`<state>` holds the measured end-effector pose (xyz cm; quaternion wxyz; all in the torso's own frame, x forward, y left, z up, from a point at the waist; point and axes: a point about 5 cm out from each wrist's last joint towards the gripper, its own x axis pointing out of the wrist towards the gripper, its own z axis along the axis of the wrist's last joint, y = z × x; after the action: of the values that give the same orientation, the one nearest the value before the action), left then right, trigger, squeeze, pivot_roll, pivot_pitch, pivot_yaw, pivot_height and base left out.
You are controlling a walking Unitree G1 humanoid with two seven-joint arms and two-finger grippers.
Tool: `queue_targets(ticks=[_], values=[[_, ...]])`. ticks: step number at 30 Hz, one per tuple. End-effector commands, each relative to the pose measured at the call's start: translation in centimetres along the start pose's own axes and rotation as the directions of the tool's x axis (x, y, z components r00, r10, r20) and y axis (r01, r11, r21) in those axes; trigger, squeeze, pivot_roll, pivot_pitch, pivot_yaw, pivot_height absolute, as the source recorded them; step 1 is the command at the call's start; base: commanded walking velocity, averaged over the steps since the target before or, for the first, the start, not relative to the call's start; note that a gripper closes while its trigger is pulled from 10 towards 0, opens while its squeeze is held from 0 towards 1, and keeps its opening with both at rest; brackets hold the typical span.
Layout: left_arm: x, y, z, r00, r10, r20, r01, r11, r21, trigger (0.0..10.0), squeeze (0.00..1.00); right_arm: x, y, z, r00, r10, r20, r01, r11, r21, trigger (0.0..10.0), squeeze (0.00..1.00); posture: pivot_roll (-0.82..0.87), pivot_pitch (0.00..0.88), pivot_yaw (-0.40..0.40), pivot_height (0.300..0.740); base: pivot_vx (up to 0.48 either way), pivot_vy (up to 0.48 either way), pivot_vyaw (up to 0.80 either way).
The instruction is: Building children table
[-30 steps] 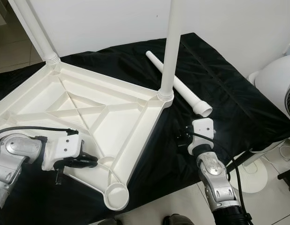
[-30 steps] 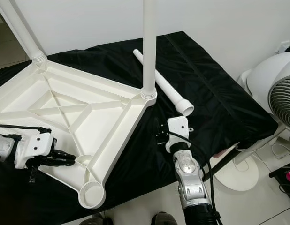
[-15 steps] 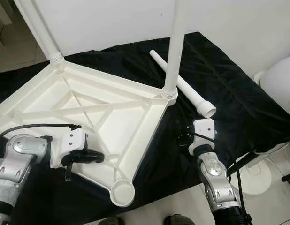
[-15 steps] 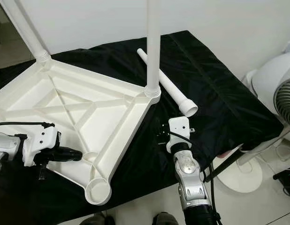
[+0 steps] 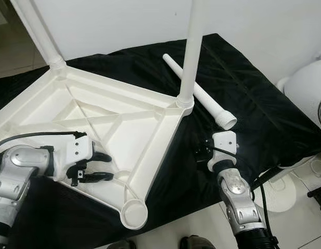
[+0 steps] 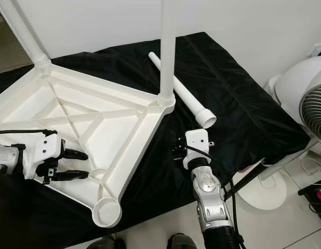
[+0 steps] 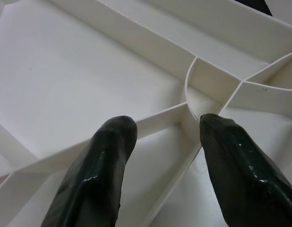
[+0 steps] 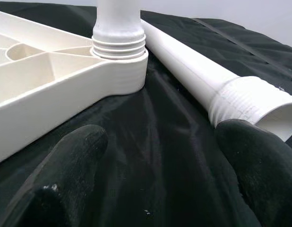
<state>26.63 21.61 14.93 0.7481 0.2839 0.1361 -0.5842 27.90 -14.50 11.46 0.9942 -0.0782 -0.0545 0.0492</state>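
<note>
The left gripper (image 5: 101,167) has its fingers spread wide over the white ribs of the upside-down table top (image 5: 145,116), gripping nothing; the right gripper (image 8: 160,175) is spread wide too, low on the black cloth (image 5: 243,88); the loose leg (image 5: 199,92) lies at its one o'clock, not touching.

Both screwed-in legs, the near one (image 5: 190,46) and the far one (image 5: 38,33), run out past the top edge, so their ends can't be seen. The upturned tabletop (image 5: 119,116) is cut by the left edge, hiding its 4th corner, and the fan (image 6: 306,98) is clipped at the right edge. The right gripper (image 5: 201,150) has its fingers hard to make out against the black cloth in the head views.
</note>
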Motion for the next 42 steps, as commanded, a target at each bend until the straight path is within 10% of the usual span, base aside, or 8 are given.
queue_targets(ticks=[1,2,3,16,27,42], values=[[-0.9,0.4,-0.7,0.996,0.066,-0.065,-0.067,0.998,-0.012,10.0,1.00,-0.1,0.3,-0.2,1.000,0.011,-0.010,-0.011,1.000,0.001,10.0,0.00,-0.04,0.087,0.065,0.740,0.000,0.000,0.00],[-1.7,0.7,-0.4,0.997,0.063,-0.054,-0.064,0.998,-0.022,10.0,0.85,-0.2,0.4,-0.2,1.000,0.013,-0.011,-0.013,1.000,0.004,10.0,0.00,-0.04,0.084,0.061,0.740,0.000,0.000,0.00],[-2.4,1.0,0.0,0.998,0.060,-0.033,-0.062,0.997,-0.049,10.0,0.00,-0.3,0.6,-0.3,1.000,0.014,-0.012,-0.014,1.000,0.006,10.0,0.00,-0.04,0.081,0.060,0.740,0.000,0.000,0.00],[-4.0,0.7,2.4,0.987,0.014,0.158,0.015,0.982,-0.186,10.0,0.00,-0.3,0.7,-0.4,1.000,0.025,-0.014,-0.025,1.000,0.004,10.0,0.00,-0.04,0.066,0.048,0.740,0.000,0.000,0.00],[-2.8,-1.1,-0.2,0.997,0.011,-0.081,-0.017,0.997,-0.078,10.0,0.00,-0.1,0.8,-0.4,0.999,0.041,-0.012,-0.041,0.999,0.001,10.0,0.00,-0.03,0.049,0.031,0.740,0.000,0.000,0.00],[-1.6,0.7,-2.0,0.964,0.195,-0.182,-0.203,0.979,-0.027,10.0,0.00,0.1,0.8,-0.3,0.999,0.047,-0.005,-0.047,0.999,-0.003,10.0,0.00,-0.04,0.044,0.032,0.740,0.000,0.000,0.00]])
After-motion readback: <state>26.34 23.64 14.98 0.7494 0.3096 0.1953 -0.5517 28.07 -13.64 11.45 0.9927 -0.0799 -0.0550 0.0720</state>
